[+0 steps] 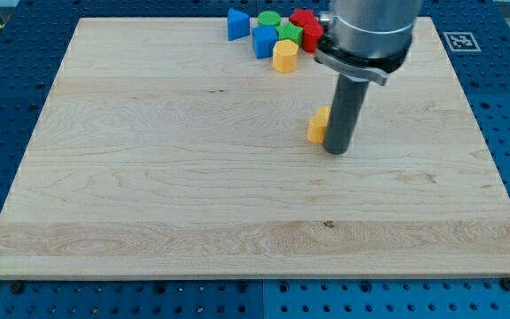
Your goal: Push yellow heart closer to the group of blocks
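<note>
Near part of the surface (193,221): bare wood, no blocks.

Mid-board, right of centre: my tip (336,151) rests on the surface, just to the view's right of a yellow-orange block (318,127). Rod and block look touching or very nearly so; the rod hides the block's right side, so its shape cannot be confirmed. Judged to be the yellow heart the task names. No claw on this rig, only the rod, so there is nothing to call wide, narrow or holding.

Far edge, view's top, right of centre: the group. Yellow block (284,55) nearest, with a blue block (263,41) to its left and a green block (288,35) just behind. Further back: blue block at left (236,24), round green block (268,19), red blocks (306,25) partly hidden by the arm housing.

Progress, as a judgement: the heart stands well apart from the group, with open board between. Task not done; most of the travel appears left.

Remaining: the heart must go toward the view's top and slightly left. My tip sits at its near right side, already placed to push it toward the group.

Risk: an off-centre push could spin the heart sideways.
</note>
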You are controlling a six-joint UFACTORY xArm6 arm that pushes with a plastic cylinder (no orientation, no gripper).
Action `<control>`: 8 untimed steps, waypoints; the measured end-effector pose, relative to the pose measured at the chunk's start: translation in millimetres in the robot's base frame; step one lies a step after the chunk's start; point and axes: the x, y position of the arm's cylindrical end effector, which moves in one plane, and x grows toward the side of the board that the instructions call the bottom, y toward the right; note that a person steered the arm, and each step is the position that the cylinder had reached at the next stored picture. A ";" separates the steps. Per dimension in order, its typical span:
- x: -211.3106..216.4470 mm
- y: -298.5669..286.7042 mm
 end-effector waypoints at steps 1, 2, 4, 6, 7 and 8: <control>-5.5 -9.8; -28.7 -9.8; -66.1 -16.2; -106.1 11.5; -120.4 9.6; -116.6 9.6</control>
